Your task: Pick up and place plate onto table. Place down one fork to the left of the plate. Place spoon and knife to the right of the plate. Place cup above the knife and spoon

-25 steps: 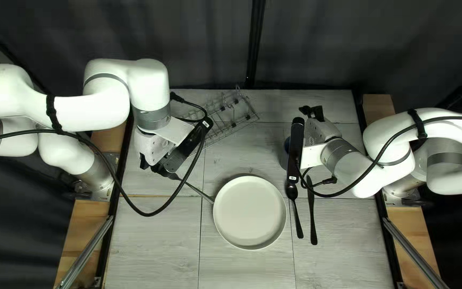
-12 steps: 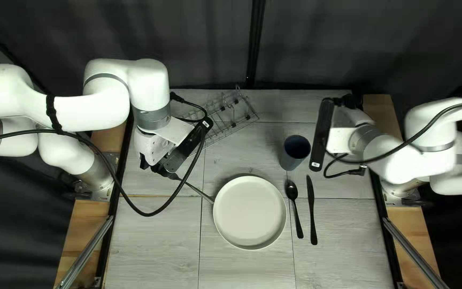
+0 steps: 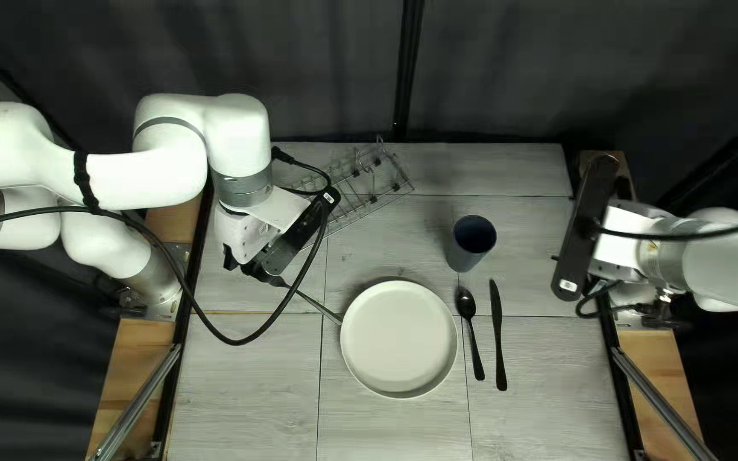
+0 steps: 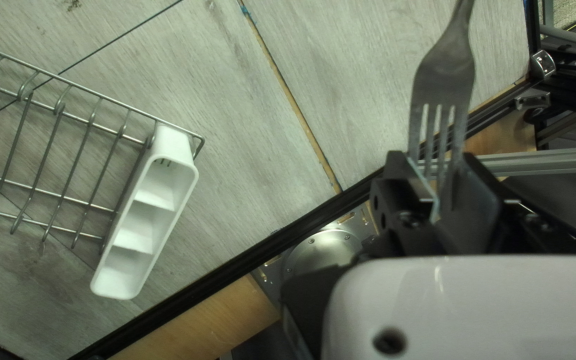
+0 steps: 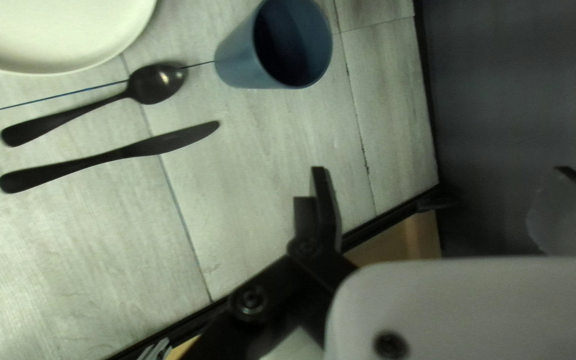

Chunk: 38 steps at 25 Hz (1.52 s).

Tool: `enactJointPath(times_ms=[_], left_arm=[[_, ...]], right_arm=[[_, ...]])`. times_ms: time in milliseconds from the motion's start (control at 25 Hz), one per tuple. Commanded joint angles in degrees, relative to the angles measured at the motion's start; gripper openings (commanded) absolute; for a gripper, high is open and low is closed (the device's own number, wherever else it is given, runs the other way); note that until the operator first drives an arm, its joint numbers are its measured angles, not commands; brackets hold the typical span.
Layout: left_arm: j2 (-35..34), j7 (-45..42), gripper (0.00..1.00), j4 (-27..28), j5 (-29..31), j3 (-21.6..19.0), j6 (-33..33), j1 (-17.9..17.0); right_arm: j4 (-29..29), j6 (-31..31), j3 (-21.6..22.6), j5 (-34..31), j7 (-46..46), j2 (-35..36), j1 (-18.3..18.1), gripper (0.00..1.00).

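1. Top left view: the plate [image 3: 399, 339] lies on the table [image 3: 241, 384], with the spoon [image 3: 471, 333] and then the knife [image 3: 498, 337] to its right. The blue cup [image 3: 465, 256] stands above them, mouth up, its inside dark. The left gripper [image 3: 279, 280] holds the fork [image 3: 322, 309], whose handle end is at the plate's left rim; I cannot tell if they touch. Behind is the wire rack [image 3: 372, 198]. The right gripper [image 3: 581, 230] is at the table's right side.
2. Left wrist view: the fingers are clamped on the fork's tines. A white holder [image 4: 178, 143] with three compartments sits at the rack's end.
3. Right wrist view: the fingers are wide apart. The cup is near the spoon's bowl.
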Motion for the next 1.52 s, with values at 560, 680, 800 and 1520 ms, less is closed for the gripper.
enactJointPath(times_ms=[560,680,800,1520], left_arm=[[-2.1,15.6,0.0,-6.6,3.8,-0.1,-7.6,-3.7],[1.7,22.2,0.0,-8.2,4.6,-1.5,-13.8,-5.2],[3.3,24.9,0.0,-8.1,5.3,-2.0,-16.0,-5.7],[10.0,35.2,0.0,-10.1,10.8,-7.7,-26.8,-9.7]], right_arm=[[0.0,0.0,0.0,0.0,0.0,0.0,0.0,1.0],[0.0,0.0,0.0,0.0,0.0,0.0,0.0,1.0],[0.0,0.0,0.0,0.0,0.0,0.0,0.0,1.0],[0.0,0.0,0.0,0.0,0.0,0.0,0.0,1.0]])
